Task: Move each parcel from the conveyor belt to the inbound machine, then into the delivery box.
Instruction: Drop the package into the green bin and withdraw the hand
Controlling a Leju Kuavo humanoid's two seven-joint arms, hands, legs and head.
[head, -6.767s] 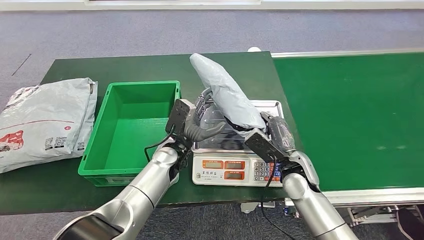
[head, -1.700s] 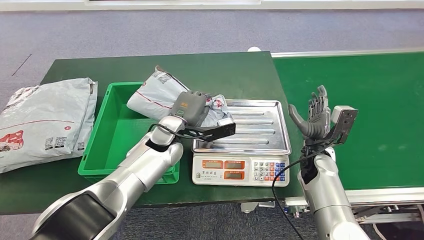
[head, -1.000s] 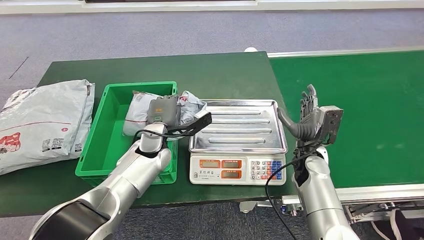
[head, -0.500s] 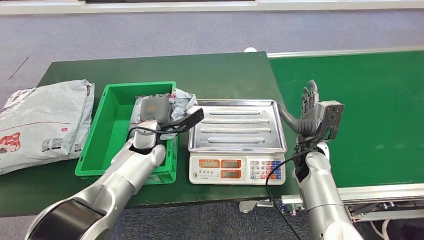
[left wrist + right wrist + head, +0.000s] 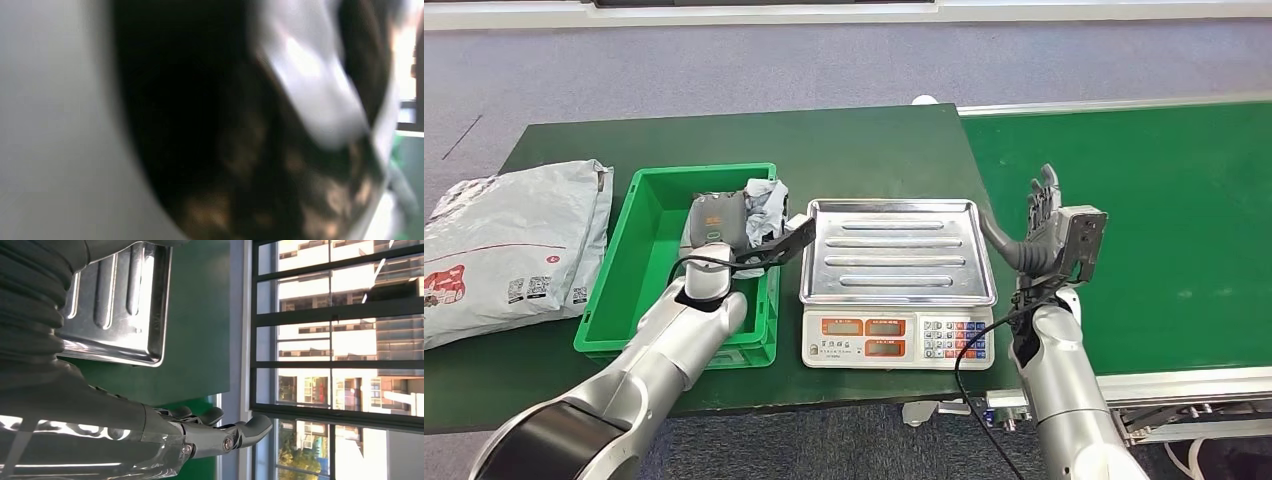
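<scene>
On the far left of the dark green tabletop [image 5: 864,140], a large grey mailing bag [image 5: 509,245] lies flat, well apart from the work. Just beside it stands a green plastic box [image 5: 619,275], the delivery box. Inside its right end a crumpled grey parcel [image 5: 764,205] is being lowered; the left hand [image 5: 719,222] is seen from behind, resting over the parcel, and appears to hold it, though the fingers are hidden and the left wrist view is too blurred to confirm.

The step in hand is judged to be the last one for this parcel: placing it into the box. Next, the parcel would need to be let go and the left arm lifted clear of the box wall.

To the right of the box sits a weighing scale [image 5: 899,335] with a bare steel tray [image 5: 894,250], taken to be the inbound machine. Further right, the right hand [image 5: 1049,228] is held upright and empty, fingers spread, at the edge of the green conveyor belt [image 5: 1144,200], on which no parcel is seen. Grey carpet [image 5: 724,60] lies beyond; in the right wrist view a barred window [image 5: 330,340] faces buildings.
</scene>
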